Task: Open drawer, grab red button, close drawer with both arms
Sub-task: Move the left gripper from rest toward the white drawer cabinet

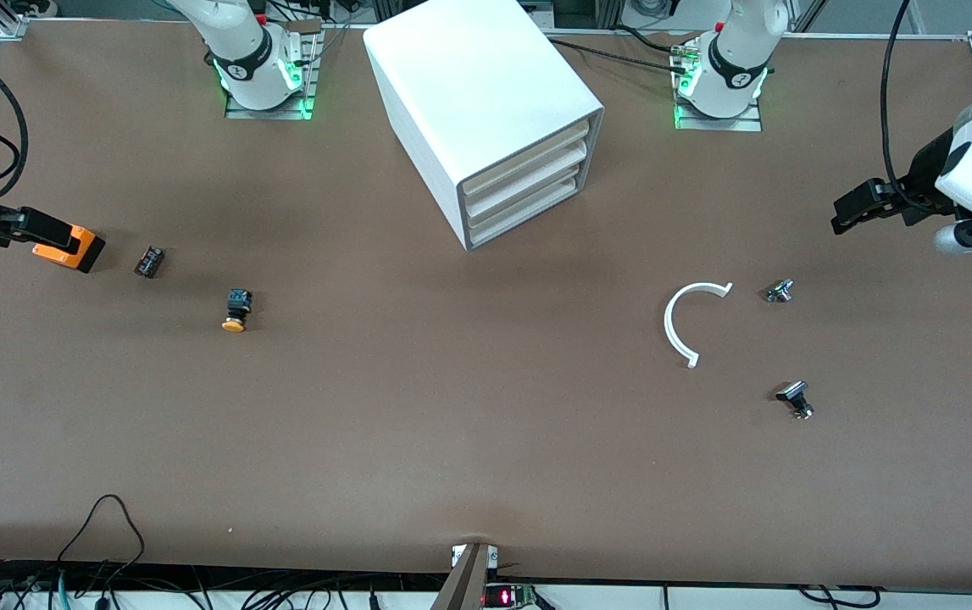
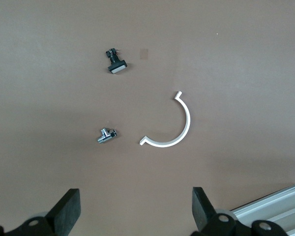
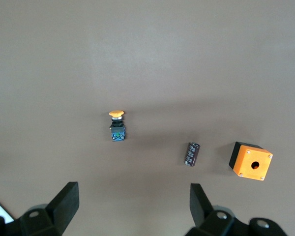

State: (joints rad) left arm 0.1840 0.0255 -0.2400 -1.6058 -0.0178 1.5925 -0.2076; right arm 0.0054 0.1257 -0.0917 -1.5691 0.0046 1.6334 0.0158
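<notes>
The white cabinet stands between the two arm bases. Its lowest drawer, with a cream front, is pushed in like the two above it. The red button is hidden. My left gripper hangs open over the left arm's end of the table. In the left wrist view the left gripper holds nothing between its fingers. My right gripper hangs open over the right arm's end, and the right wrist view shows the same gripper empty, wide apart over the table.
An orange-yellow capped button, a dark cylinder and an orange box lie toward the right arm's end. A white arc and two small metal parts lie toward the left arm's end.
</notes>
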